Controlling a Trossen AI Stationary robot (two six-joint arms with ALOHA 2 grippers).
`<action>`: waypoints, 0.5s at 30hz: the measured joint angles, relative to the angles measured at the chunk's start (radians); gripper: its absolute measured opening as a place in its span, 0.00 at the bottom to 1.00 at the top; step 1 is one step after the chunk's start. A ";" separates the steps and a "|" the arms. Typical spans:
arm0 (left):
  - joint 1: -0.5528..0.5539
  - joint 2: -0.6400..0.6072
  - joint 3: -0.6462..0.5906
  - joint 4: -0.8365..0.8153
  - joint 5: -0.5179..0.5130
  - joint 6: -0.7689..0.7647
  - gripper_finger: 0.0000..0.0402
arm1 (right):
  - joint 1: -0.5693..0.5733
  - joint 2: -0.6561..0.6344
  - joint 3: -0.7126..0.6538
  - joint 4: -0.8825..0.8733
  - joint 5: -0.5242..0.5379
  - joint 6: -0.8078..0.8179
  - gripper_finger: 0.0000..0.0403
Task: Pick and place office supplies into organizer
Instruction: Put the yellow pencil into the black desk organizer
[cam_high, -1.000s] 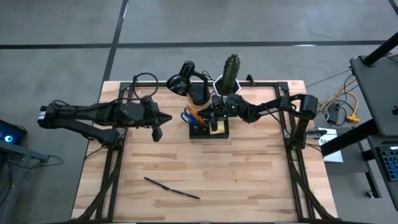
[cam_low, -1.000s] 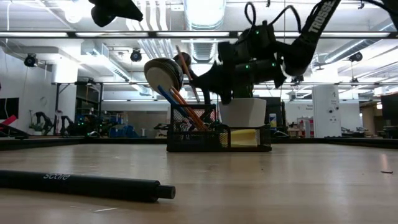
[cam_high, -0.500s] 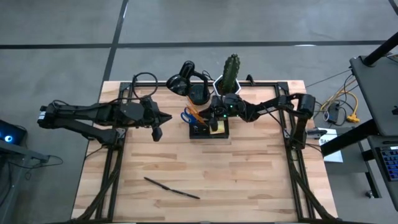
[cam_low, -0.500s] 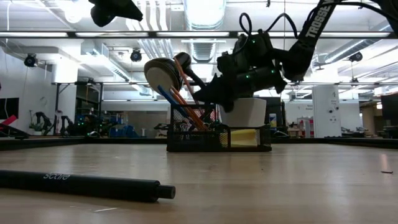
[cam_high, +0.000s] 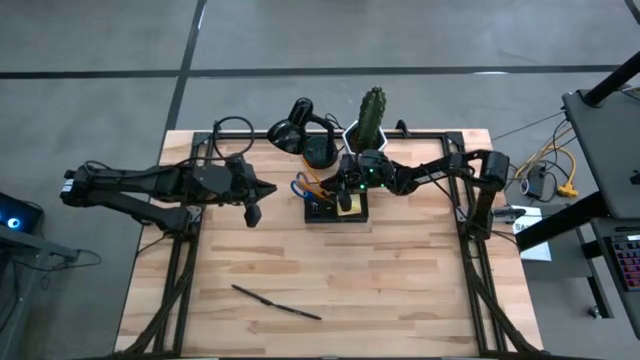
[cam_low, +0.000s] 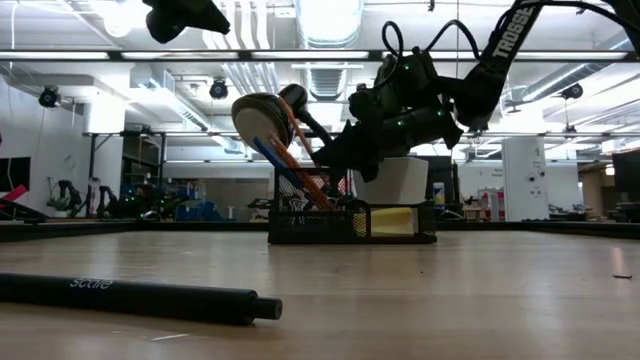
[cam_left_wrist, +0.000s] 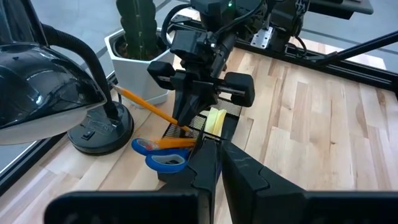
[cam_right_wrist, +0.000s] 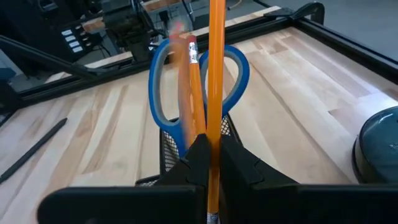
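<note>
The black mesh organizer (cam_high: 337, 208) stands at the far middle of the table, with the yellow sticky pad (cam_left_wrist: 216, 118) in its right compartment. Blue-handled scissors (cam_right_wrist: 163, 93) and an orange pencil (cam_right_wrist: 193, 87) stand in its left compartment. My right gripper (cam_high: 341, 188) hangs over the organizer, shut on another orange pencil (cam_left_wrist: 146, 107). My left gripper (cam_high: 268, 190) hovers shut, high to the organizer's left. A thin dark pen (cam_high: 276, 301) lies flat on the near part of the table. My right gripper pinches the orange pencil (cam_right_wrist: 216, 118) between its two fingers, slanting down from the table's right over the organizer. The pencil lies across the fingers and juts past their tips, tilted up toward the lamp. Its lower end shows past the fingers.
A black desk lamp (cam_high: 298, 133) and a white pot with a cactus (cam_high: 370, 122) stand just behind the organizer. The lamp head (cam_low: 262, 120) hangs close above the pencils. Bare wood stretches across the near half of the table, around the pen (cam_low: 130, 297).
My right gripper, still shut on the pencil, has sunk a little over the organizer's left compartment. The pencil has come down with it beside the scissors.
</note>
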 joint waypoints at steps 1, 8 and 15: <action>0.000 0.000 0.000 0.000 0.000 0.000 0.02 | 0.000 -0.003 0.000 -0.003 -0.001 0.000 0.03; 0.000 0.000 0.000 0.000 0.000 0.000 0.02 | 0.001 -0.050 -0.003 -0.037 -0.001 -0.001 0.03; 0.000 0.000 0.000 0.000 0.000 0.000 0.02 | 0.006 -0.090 -0.001 -0.131 0.000 -0.043 0.03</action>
